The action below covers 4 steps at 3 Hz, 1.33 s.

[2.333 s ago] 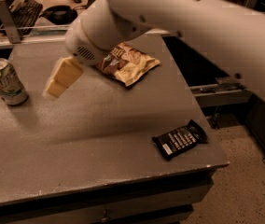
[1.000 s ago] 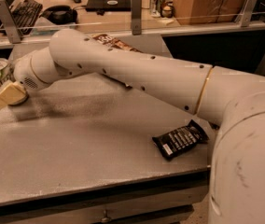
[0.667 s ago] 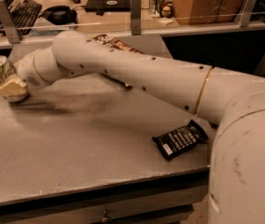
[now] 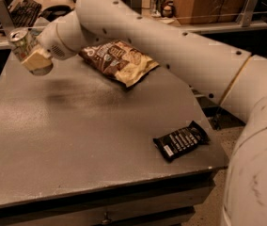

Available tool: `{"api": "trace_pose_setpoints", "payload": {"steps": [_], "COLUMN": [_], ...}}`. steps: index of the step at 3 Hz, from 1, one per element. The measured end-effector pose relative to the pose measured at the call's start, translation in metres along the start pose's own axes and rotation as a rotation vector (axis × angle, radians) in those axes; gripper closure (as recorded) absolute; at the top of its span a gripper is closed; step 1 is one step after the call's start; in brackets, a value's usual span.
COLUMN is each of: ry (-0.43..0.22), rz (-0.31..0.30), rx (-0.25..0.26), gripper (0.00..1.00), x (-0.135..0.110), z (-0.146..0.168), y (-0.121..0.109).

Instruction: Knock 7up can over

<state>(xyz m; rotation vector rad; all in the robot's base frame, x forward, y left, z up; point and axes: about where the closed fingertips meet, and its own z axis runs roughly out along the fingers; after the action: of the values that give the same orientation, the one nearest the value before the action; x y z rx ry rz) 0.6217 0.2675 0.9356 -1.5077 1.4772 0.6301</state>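
Note:
The 7up can is at the table's far left corner, a pale can with a silver top, tilted with its top leaning to the left. My gripper holds the can by its lower right side and hides its base. The can is lifted off the table. My white arm reaches in from the right across the back of the table.
A tan-and-brown snack bag lies at the back middle of the table. A dark candy bar wrapper lies near the front right edge. A keyboard and shelving with cans stand behind the table.
My gripper has closed on the can. The can stood upright before and now leans left. The arm has moved, so the snack bag shows again.

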Motion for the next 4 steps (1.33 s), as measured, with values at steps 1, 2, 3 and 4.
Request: {"api": "trace_pose_setpoints", "payload": {"steps": [1,2,3,4], "ry": [0.107,0.244,0.384,0.572], "rz": [-0.022,-0.051,-0.085,-0.144], "rx": [-0.024,-0.091,-0.236,-0.396], "gripper": [1.00,1.00,0.82,0.59], "x": [0.011,0.028,0.056,0.090], "z": [-0.038,-0.061,-0.067,-0.077], "y": [-0.013,-0.009,0.026,0.070]}}
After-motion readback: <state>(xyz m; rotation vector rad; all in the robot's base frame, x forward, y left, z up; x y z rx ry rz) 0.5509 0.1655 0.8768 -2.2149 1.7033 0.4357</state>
